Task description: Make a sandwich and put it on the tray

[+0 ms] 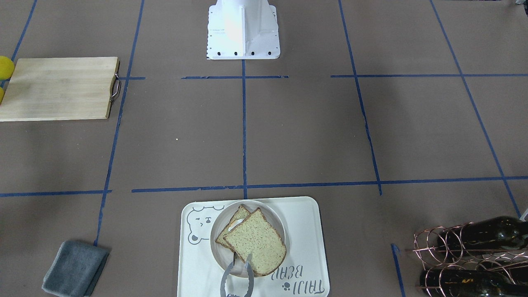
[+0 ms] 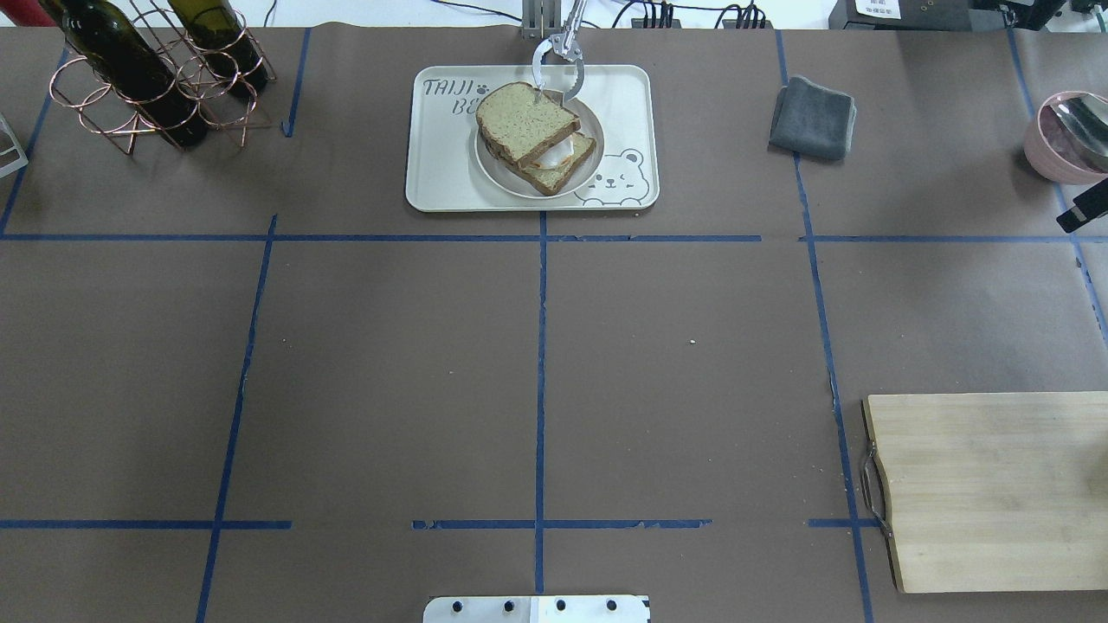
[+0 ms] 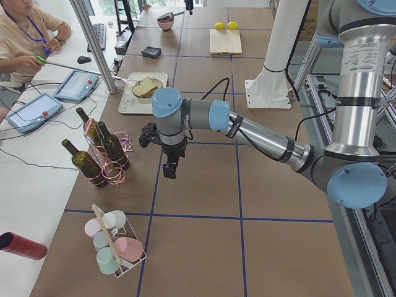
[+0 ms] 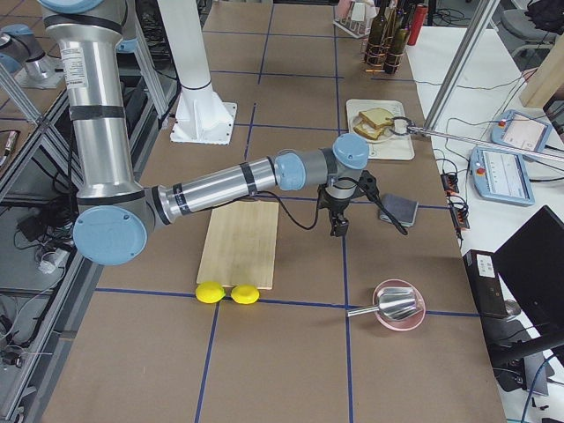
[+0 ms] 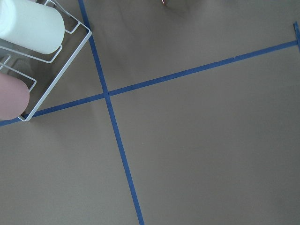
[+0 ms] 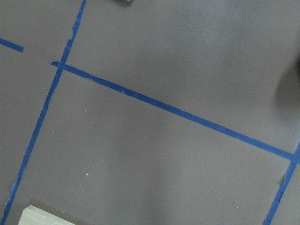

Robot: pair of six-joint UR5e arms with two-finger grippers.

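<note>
The sandwich (image 2: 528, 125), two brown-crusted slices with white egg showing between them, lies on a small round plate (image 2: 485, 164) on the bear-face tray (image 2: 441, 173) at the table's far edge. It also shows in the front view (image 1: 253, 241) on the tray (image 1: 305, 231). My left gripper (image 3: 168, 173) hangs over bare table beside the wine rack, far from the tray. My right gripper (image 4: 339, 231) hangs between the cutting board and the grey cloth. Both show only in the side views, and both are open.
An operator's metal tongs (image 2: 556, 65) reach in over the tray's far edge and touch the top slice. A wine rack (image 2: 147, 78), a grey cloth (image 2: 814, 117), a pink bowl (image 2: 1060, 138), a wooden cutting board (image 2: 987, 489), lemons (image 4: 227, 293) and a mug rack (image 3: 114, 244) ring the table.
</note>
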